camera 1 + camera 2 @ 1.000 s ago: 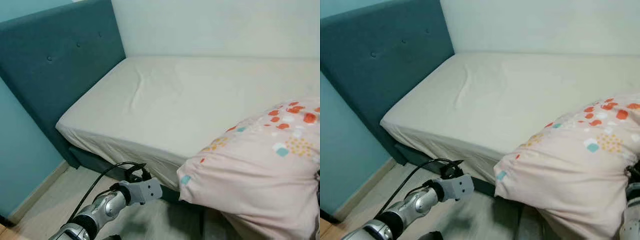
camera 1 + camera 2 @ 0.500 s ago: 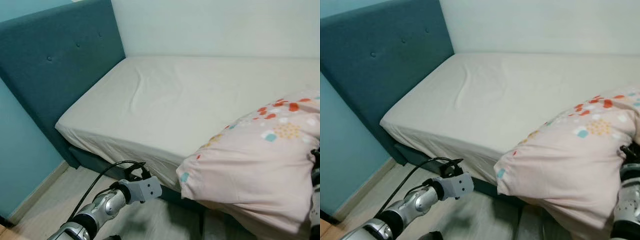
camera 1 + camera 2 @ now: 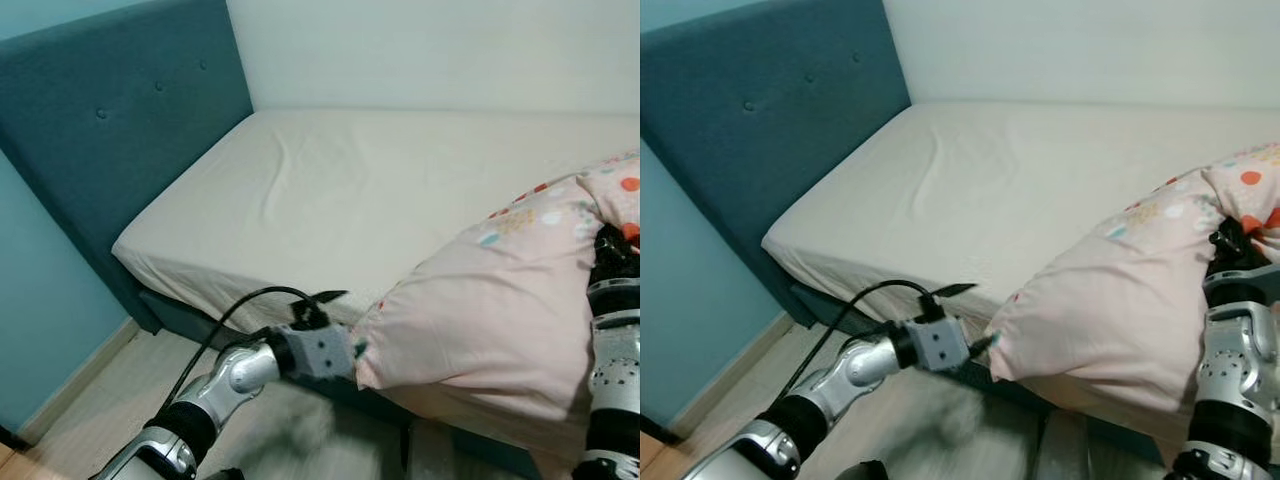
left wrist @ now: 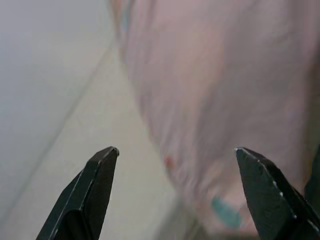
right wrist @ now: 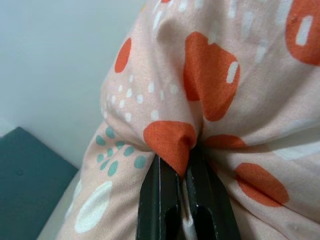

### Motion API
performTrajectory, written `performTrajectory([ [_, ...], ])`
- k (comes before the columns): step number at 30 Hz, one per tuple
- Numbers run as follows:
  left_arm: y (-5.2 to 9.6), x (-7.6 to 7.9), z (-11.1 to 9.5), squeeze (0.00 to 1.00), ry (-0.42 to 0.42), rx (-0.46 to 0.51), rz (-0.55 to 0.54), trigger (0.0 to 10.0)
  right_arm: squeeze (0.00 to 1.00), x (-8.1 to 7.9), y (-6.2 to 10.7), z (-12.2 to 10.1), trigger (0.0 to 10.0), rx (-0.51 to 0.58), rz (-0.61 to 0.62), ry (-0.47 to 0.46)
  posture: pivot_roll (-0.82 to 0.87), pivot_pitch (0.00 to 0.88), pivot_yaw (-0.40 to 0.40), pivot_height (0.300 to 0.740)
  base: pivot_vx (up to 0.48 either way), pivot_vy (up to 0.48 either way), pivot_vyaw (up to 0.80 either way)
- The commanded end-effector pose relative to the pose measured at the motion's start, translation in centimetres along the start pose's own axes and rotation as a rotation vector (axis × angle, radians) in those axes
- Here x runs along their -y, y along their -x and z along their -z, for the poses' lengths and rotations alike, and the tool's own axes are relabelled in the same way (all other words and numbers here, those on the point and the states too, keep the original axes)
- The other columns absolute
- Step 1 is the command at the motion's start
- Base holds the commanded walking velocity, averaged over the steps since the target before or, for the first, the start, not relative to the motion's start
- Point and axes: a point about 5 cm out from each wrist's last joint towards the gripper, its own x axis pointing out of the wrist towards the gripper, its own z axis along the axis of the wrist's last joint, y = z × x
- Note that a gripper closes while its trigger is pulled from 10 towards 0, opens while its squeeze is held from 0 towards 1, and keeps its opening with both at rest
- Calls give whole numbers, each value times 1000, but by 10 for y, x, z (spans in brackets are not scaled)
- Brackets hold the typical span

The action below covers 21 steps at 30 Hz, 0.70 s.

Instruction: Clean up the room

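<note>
— What has changed since a second ago?

— Reaching in from the floor side, the left gripper [image 4: 175,160] has come forward to the near corner of the pillow [image 3: 480,310]; a second ago it was hanging well short of it, beside the bed's front edge. The pillow itself has been lifted at its far right end, and about as much of the sheet is showing as before.

— How is that left pincer standing?

— Its black fingers [image 4: 92,192] are spreading wide, with the pale pink cloth sitting between and just beyond them, not yet pinched. A black cable [image 3: 235,315] is looping up over the wrist.

— And the right one?

— The right gripper [image 5: 182,197] is pressing together on a bunched fold of the pillow near its far right end, where the orange spots are gathering. The silver right arm [image 3: 612,390] is rising straight below that pinch.

— Where is the pillow lying?

— It is slumping over the front edge of the bed [image 3: 330,200], toward the right, its lower corner hanging past the mattress above the pale wooden floor [image 3: 110,400].

— What is standing around it?

— The cream sheet is stretching away bare toward the far wall [image 3: 430,50], with a few creases near the middle. At the left end the teal buttoned headboard [image 3: 110,140] is standing up, and a light blue wall [image 3: 40,320] is running beside it.
</note>
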Motion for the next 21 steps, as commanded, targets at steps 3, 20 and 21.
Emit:
performTrajectory([
  [3,-3,18,-7,0,-5,20,160,10000,0,-26,-6,16,0,-61,-73,-20,-57,48,114,422,0,0,0],
  [20,-53,39,-31,0,49,-43,-15,10000,0,-66,-37,10,0,-33,-99,-128,-63,60,83,422,0,0,0],
  [21,-56,42,-32,0,46,-56,-14,10000,0,-68,-38,10,0,-36,-104,-129,-63,60,83,422,0,0,0],
])
